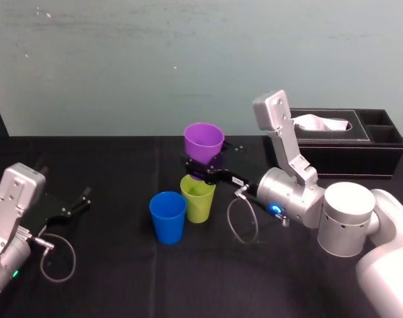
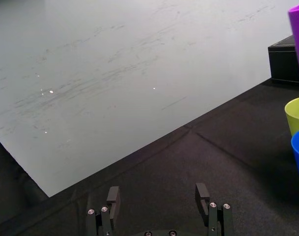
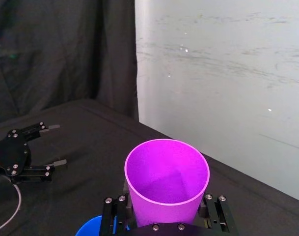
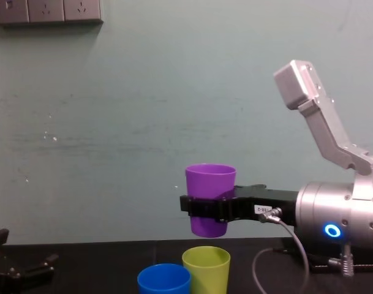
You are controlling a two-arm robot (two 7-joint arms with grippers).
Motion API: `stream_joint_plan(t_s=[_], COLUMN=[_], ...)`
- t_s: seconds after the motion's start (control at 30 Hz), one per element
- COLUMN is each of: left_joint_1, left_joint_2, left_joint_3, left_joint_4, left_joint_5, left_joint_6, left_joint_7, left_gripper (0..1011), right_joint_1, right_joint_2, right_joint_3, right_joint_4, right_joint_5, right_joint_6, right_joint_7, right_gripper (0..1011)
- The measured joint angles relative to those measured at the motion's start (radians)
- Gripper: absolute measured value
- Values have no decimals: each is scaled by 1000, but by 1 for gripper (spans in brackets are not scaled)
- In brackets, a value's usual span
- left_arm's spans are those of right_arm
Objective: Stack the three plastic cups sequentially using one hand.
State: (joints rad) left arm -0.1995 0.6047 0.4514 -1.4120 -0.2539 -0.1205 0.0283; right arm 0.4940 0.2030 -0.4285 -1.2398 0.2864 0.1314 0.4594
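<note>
Black cloth covers the table. Head view: the right gripper holds the purple cup tight above the green cup, with the blue cup beside it. Left wrist view: the left gripper is open. Chest view: the purple cup hangs just over the green cup, not touching.
</note>
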Motion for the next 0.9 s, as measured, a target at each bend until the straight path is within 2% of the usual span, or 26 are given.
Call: stream_joint_plan(t_s=[0.4, 0.9], left_joint_1=[0, 0], left_joint_2=[0, 0], left_joint_3=[0, 0], left_joint_4=[0, 0], left_joint_5=[0, 0], left_joint_6=[0, 0], left_joint_7=[0, 0], left_gripper=[1000, 1000], right_joint_1=[53, 70], right_joint_2=[-7, -13], right_joint_3=[-46, -64], right_joint_4=[100, 160], right_joint_5=[2, -3], right_joint_6=[-34, -66], right_joint_7=[14, 21], right_gripper=[716, 716])
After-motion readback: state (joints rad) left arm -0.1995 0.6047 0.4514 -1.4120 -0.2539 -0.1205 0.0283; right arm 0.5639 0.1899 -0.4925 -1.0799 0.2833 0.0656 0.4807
